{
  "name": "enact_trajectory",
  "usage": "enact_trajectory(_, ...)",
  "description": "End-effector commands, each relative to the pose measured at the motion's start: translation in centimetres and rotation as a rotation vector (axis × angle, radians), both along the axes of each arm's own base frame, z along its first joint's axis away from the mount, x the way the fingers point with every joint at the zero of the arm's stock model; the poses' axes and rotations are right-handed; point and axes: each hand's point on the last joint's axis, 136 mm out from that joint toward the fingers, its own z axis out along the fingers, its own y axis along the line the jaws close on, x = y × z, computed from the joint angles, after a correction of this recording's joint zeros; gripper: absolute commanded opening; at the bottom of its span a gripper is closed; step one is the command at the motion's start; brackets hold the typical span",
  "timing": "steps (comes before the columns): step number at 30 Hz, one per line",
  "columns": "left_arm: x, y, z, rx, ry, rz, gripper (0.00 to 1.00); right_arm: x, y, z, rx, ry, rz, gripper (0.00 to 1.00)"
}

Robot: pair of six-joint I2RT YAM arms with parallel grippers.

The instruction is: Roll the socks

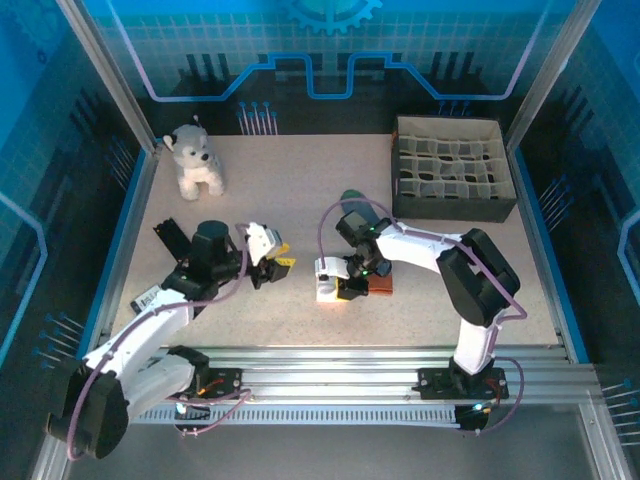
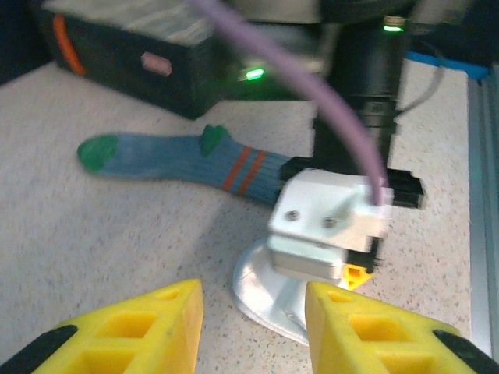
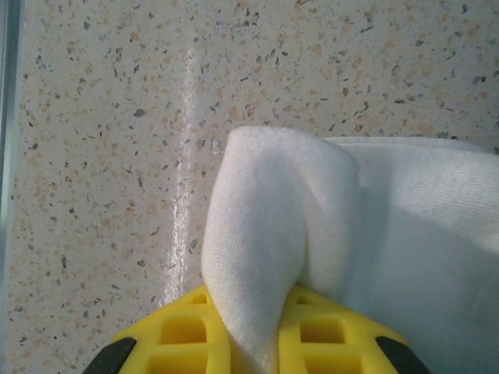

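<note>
Holding pale grid dividers (image 1: 447,165), 1 dark box (image 1: 455,211) near the teal sock (image 2: 171,160).

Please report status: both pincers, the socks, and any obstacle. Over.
Left pincer open, holding nothing. Right pincer shut on a fold of the white sock. Teal sock lies flat, unrolled. Plush dog at far left, apart.

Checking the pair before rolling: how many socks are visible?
2: a white sock pinched in the right gripper; a teal striped sock flat on the table, partly behind that gripper.
</note>
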Motion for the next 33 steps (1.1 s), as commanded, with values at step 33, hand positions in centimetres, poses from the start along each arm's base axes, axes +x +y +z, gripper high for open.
enact_trajectory(33, -2.1, -8.3, -15.0, 0.621, -0.475, -0.207, 0.43, -1.2, -1.6, -0.2, -0.1, 0.264, -0.084, 0.0)
